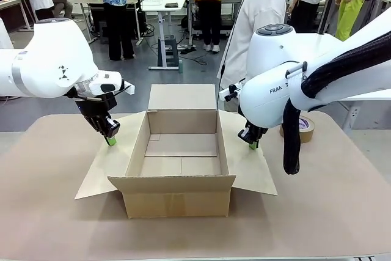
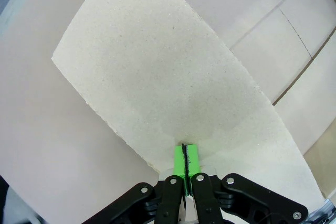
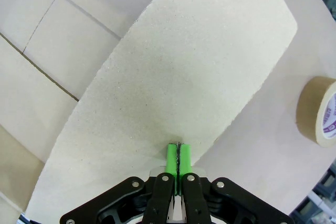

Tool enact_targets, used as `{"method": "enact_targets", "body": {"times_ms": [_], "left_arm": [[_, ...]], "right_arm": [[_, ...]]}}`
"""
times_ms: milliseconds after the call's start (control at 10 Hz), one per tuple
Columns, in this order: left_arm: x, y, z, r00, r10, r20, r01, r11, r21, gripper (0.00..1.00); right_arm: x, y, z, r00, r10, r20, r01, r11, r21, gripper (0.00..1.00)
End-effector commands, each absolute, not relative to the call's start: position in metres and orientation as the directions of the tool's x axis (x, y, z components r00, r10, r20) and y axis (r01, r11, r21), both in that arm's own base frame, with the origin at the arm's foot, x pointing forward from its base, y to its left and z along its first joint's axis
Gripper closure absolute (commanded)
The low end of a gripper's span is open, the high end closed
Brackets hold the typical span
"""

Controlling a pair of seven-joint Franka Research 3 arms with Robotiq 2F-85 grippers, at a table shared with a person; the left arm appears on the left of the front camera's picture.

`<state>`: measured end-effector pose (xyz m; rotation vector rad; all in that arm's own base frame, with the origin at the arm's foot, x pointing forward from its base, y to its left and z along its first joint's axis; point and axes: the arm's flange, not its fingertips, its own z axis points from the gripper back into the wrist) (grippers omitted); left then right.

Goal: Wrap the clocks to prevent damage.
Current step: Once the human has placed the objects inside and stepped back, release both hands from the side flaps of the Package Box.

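Okay, left gripper and right gripper both planted on cardboard!
Each one is clenched, green pads squeezed together with nothing between them, tips down on the left flap and the right flap. The cardboard box sits open between the two grippers (flaps spread wide), and a tape roll lies on the tabletop just beyond the right gripper.

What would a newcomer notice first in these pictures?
An open brown cardboard box sits mid-table, nothing visible inside. The left gripper and right gripper, both shut, press down on its spread side flaps. A brown tape roll lies beyond the right flap.
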<state>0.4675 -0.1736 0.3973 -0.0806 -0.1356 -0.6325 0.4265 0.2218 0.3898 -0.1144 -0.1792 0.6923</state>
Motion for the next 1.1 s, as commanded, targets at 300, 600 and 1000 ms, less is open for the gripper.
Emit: {"method": "enact_targets", "body": {"times_ms": [300,600,1000], "left_arm": [[0.4677,-0.1726,0.396,0.798,-0.584,0.147,0.594,0.804,-0.035,0.95],[0.4677,-0.1726,0.396,0.798,-0.584,0.147,0.594,0.804,-0.035,0.95],[0.4677,-0.1726,0.396,0.798,-0.584,0.147,0.594,0.804,-0.035,0.95]], "right_arm": [[0.4261,0.2227,0.3888,0.75,0.649,0.123,-0.629,0.759,-0.17,0.96],[0.4261,0.2227,0.3888,0.75,0.649,0.123,-0.629,0.759,-0.17,0.96],[0.4261,0.2227,0.3888,0.75,0.649,0.123,-0.629,0.759,-0.17,0.96]]}}
